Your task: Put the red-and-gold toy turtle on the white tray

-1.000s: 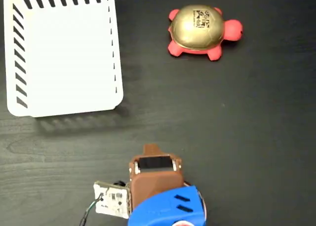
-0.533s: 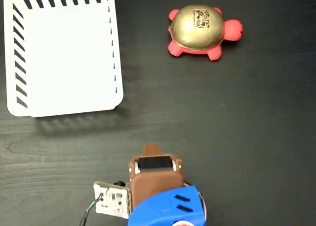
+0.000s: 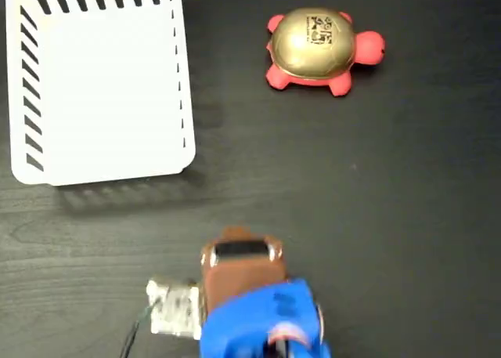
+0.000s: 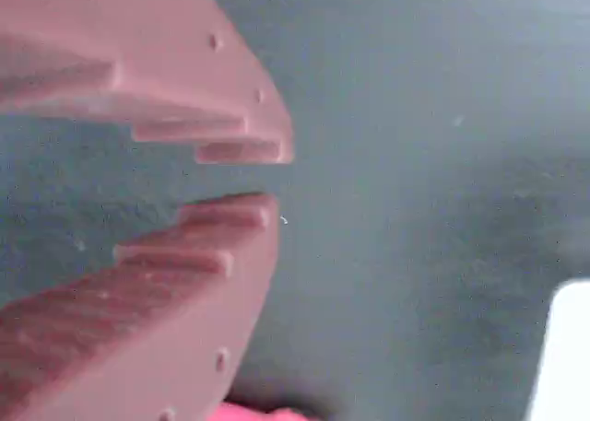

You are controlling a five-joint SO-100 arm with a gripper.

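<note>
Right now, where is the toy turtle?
In the fixed view the toy turtle sits on the dark table, upper right, right of the white tray.

the white tray (image 3: 102, 84) is cut off at the top edge; arm (image 3: 254, 315) blurred.

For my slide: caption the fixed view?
Arm at bottom, turtle upper right, empty tray upper left.
</note>
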